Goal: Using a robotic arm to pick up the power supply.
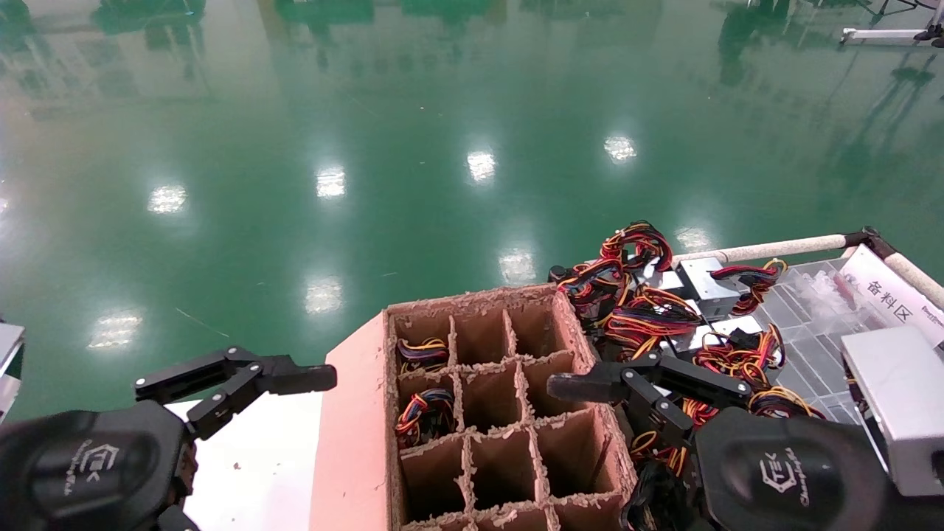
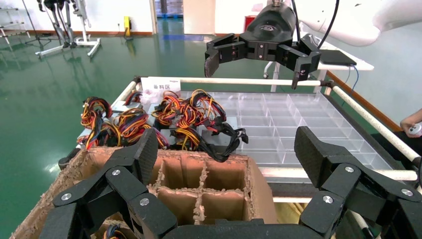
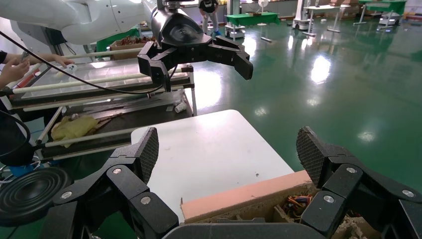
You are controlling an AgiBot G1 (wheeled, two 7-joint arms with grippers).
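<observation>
Our right gripper (image 1: pixel 590 383) is spread wide and empty, hanging over the box's (image 1: pixel 354 442) right wall. No supply picked yet. The supplies (image 1: pixel 700 284) lie tangled at the cart's (image 1: pixel 782 247) left edge, with open room above. The left gripper (image 1: pixel 243 376), also spread, is parked beside the box.

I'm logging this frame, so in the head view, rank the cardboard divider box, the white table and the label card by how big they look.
1. Cardboard divider box, largest.
2. White table, though the left gripper hides part of it.
3. Label card, smallest, but it lies farther off, so its true size is unsure.
</observation>
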